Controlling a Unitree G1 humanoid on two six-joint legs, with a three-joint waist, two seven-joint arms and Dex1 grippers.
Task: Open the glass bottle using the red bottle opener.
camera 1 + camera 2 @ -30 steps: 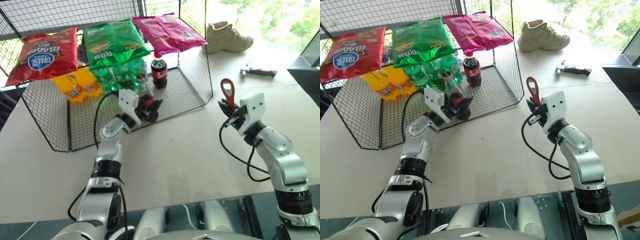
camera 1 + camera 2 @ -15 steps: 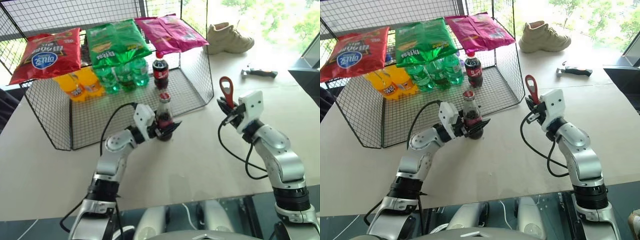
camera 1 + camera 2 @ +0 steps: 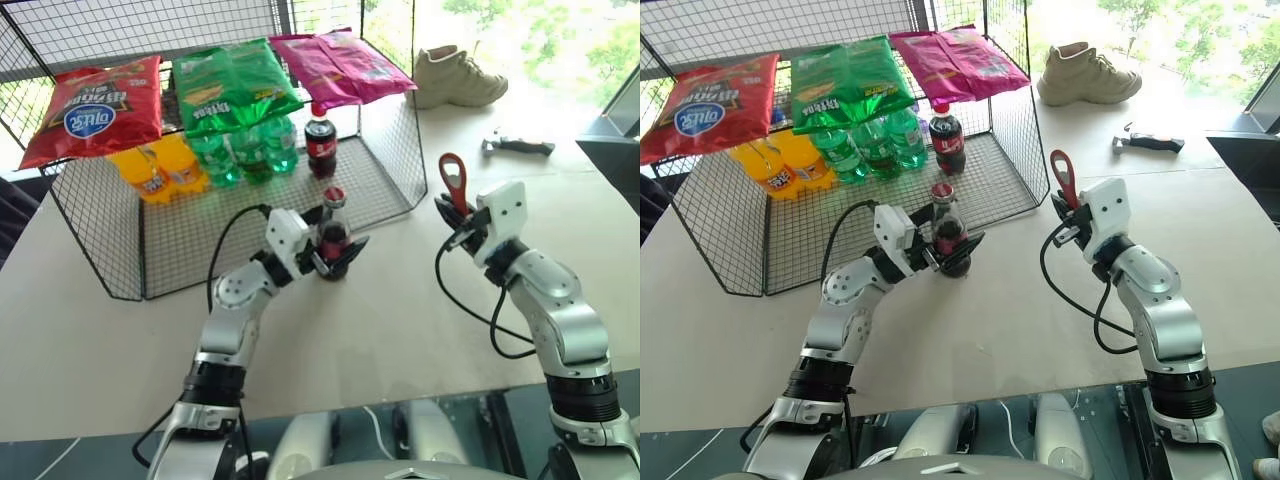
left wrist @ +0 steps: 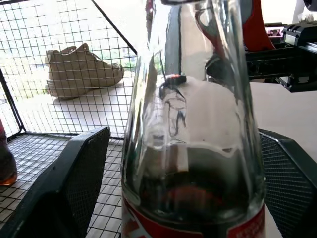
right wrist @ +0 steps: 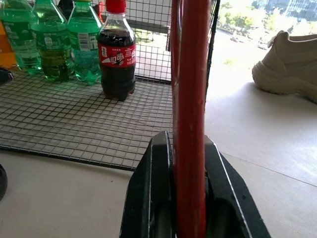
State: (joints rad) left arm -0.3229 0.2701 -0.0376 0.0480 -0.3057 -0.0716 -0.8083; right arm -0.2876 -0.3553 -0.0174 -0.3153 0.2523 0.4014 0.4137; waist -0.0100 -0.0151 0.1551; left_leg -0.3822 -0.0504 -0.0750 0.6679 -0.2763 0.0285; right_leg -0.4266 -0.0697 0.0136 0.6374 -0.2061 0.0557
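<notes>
I use the wire rack (image 3: 120, 240) as my landmark. On its left side sit a red snack bag (image 3: 90, 108), orange bottles (image 3: 155, 172) and green bottles (image 3: 240, 150), with a plastic cola bottle (image 3: 320, 145) near its right wall.

Just in front of the rack's open edge, the glass bottle (image 3: 333, 232) stands upright on the table (image 3: 380, 320). My left gripper (image 3: 338, 258) sits around its lower part. In the left wrist view I see gaps between the black fingers (image 4: 64, 183) and the glass, so the fingers are apart and not squeezing. I think the bottle stands by itself here, out of the rack, so the cap is easy to reach.

To the right of the rack, well apart from the bottle, my right gripper (image 3: 455, 228) is pinched tight on the red bottle opener (image 3: 455, 185). It holds the handle, so the loop end sticks up, ready for the cap.

Far behind, past the rack's right side, lie a tan shoe (image 3: 458, 75) and a small tool (image 3: 515, 146).
</notes>
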